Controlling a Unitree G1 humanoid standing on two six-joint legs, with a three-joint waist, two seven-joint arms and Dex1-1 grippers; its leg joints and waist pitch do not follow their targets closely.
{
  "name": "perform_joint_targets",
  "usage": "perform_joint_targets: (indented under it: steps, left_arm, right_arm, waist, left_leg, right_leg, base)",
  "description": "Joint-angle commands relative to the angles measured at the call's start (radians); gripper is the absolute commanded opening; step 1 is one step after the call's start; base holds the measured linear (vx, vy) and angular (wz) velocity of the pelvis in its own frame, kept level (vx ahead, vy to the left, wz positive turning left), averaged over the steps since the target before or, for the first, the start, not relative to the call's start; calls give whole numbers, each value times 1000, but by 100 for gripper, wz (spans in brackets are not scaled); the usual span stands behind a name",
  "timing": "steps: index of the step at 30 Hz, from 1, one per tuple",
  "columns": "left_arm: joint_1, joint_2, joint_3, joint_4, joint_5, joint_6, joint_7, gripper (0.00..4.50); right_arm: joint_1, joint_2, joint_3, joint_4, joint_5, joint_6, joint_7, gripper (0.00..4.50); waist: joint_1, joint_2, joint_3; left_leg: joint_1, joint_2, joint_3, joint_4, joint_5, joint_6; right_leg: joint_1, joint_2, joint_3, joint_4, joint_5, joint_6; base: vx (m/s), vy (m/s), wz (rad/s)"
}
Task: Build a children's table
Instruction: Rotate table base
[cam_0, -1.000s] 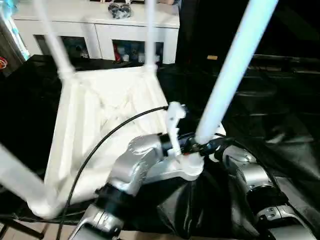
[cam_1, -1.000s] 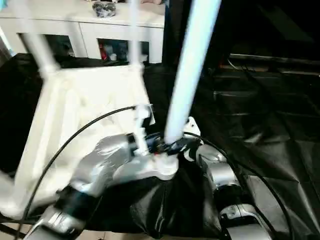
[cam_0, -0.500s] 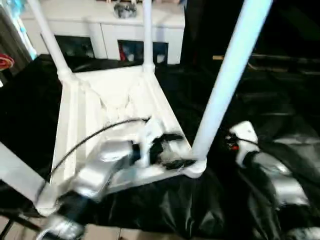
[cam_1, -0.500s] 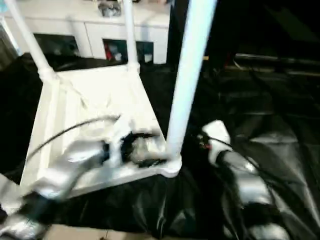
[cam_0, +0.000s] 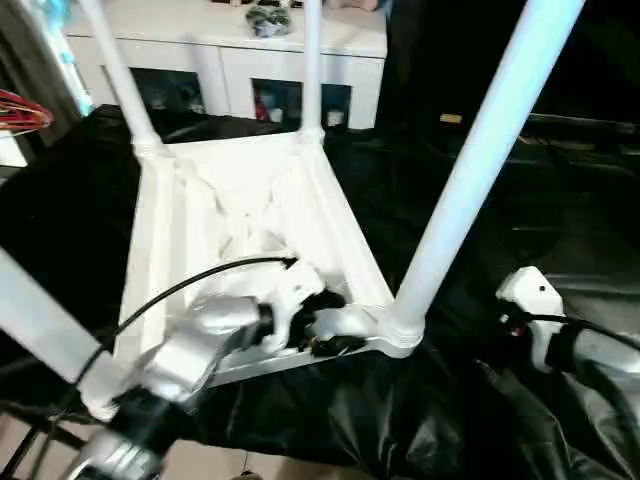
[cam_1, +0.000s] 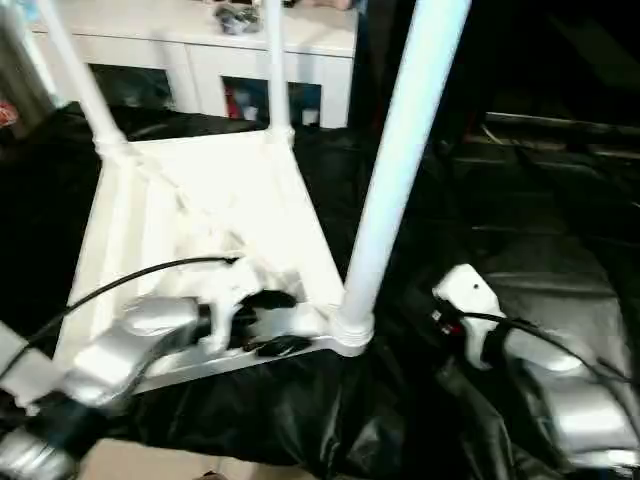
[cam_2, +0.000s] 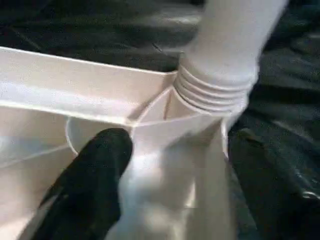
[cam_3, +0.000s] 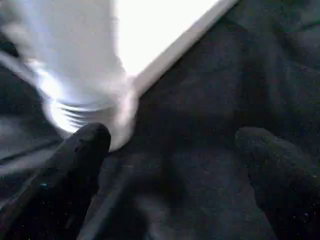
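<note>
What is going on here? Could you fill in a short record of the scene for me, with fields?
Object: children's table, upside down on a black sheet, ribbed underside up
Legs: four white legs standing up from the corner sockets
Left gripper: jaws open around the near corner socket
Right gripper: jaws open, holding nothing, off to the right of that corner
Background: white cabinet with glass doors

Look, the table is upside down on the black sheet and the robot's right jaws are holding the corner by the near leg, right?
Not quite: it's the left gripper whose jaws straddle that corner socket, as the left wrist view shows. The right gripper is open over the black sheet, beside the near leg, touching nothing. The table is indeed upside down.
</note>
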Motion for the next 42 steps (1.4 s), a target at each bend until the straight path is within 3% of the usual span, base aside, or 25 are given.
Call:
perform_joint_targets:
  steps: [1,6,9,12,13,15,19,21,23,26,31,32,36,38,39,41,42]
  left_arm:
    - [-3,-23,-36,111,39,5,24,327]
    - [-62,-73,-48,292,79,-53,6,301]
    - [-94,-95,-43,401,91,-146,-3,276]
    - [-106,-99,-28,458,99,-226,5,253]
    - [-114,-92,-26,508,124,-313,24,253]
    - [-127,-95,-12,560,135,-352,30,253]
    - [-152,-96,53,583,78,-353,-11,284]
    - [-157,-86,68,563,43,-336,-85,306]
    - [-162,-85,61,582,46,-349,-118,327]
    - [-167,-97,86,632,22,-376,-161,352]
    - [-182,-104,132,654,-4,-423,-201,391]
    - [-194,-111,177,654,-40,-421,-191,405]
    - [-173,-108,226,567,-123,-378,-262,434]
    - [-137,-87,244,427,-201,-300,-344,444]
    - [-124,-79,245,376,-224,-267,-359,444]
    - [-112,-70,246,321,-247,-230,-372,444]
    - [-82,-40,229,209,-276,-166,-386,444]
  right_arm:
    - [8,-15,5,-39,18,19,13,450]
    - [26,-9,20,-113,28,44,-1,450]
    - [41,-22,20,-129,15,43,-5,450]
    - [42,-21,14,-128,17,46,-8,450]
    - [40,-17,13,-134,19,51,-16,450]
    - [41,-14,15,-144,19,60,-32,450]
    - [47,-12,12,-162,28,70,-37,450]
    - [48,-7,6,-161,25,66,-50,450]
    - [46,-4,5,-158,21,59,-58,450]
    - [38,6,-1,-161,31,59,-72,450]
    - [33,9,-11,-160,31,54,-85,450]
    - [34,13,-11,-159,30,51,-91,450]
    - [18,29,-6,-148,27,33,-110,450]
    - [6,41,-4,-152,34,35,-115,450]
    - [4,43,-3,-153,36,35,-115,450]
    - [2,45,-1,-154,37,36,-116,450]
    - [1,48,0,-152,35,31,-118,450]
  waist:
    - [1,-11,-44]
    - [7,-11,-43]
    - [15,-11,-40]
    - [13,-13,-43]
    - [12,-13,-44]
    - [9,-16,-40]
    - [6,-15,-34]
    - [4,-19,-35]
    - [0,-15,-38]
    - [-3,-14,-36]
    - [-6,-14,-39]
    - [-6,-13,-40]
    - [-8,-10,-45]
    - [-12,-11,-48]
    - [-14,-4,-53]
    - [-12,-6,-63]
    - [-6,-4,-69]
  left_leg:
    - [19,67,-26,-85,-233,30]
    - [18,66,-28,-88,-242,24]
    - [27,67,-29,-90,-293,9]
    - [22,67,-33,-95,-296,4]
    - [20,68,-34,-95,-286,9]
    - [21,68,-32,-96,-299,8]
    - [28,68,-35,-100,-355,-10]
    - [21,69,-37,-104,-338,-10]
    - [14,67,-37,-104,-294,-2]
    - [20,68,-33,-102,-298,1]
    - [18,72,-30,-99,-254,23]
    - [18,72,-29,-98,-249,24]
    - [13,72,-28,-95,-183,48]
    - [6,72,-30,-94,-139,61]
    - [7,74,-30,-90,-114,70]
    - [8,68,-25,-72,-27,109]
    - [5,66,-24,-62,32,137]
  right_leg:
    - [13,-80,47,-97,-155,-222]
    - [13,-83,49,-103,-203,-197]
    - [6,-90,52,-116,-302,-173]
    - [8,-87,50,-115,-288,-165]
    - [9,-88,49,-113,-260,-164]
    - [7,-89,50,-117,-283,-157]
    - [-1,-92,52,-126,-396,-146]
    - [2,-95,51,-125,-398,-140]
    - [5,-93,50,-120,-340,-142]
    - [0,-93,52,-123,-332,-155]
    - [5,-91,51,-111,-202,-199]
    - [6,-90,50,-109,-186,-204]
    - [13,-90,44,-95,-58,-235]
    - [20,-89,41,-83,25,-257]
    - [21,-88,40,-74,95,-272]
    - [20,-81,40,-59,255,-296]
    - [22,-81,39,-46,368,-304]
  base:
    - [0,0,0]
    - [0,0,0]
    - [0,0,0]
    - [0,0,0]
    - [0,0,0]
    - [0,0,0]
    - [0,0,0]
    - [0,0,0]
    - [0,0,0]
    - [0,0,0]
    - [0,0,0]
    - [0,0,0]
    - [0,0,0]
    - [0,0,0]
    - [0,0,0]
    - [26,2,-2]
    - [0,0,0]
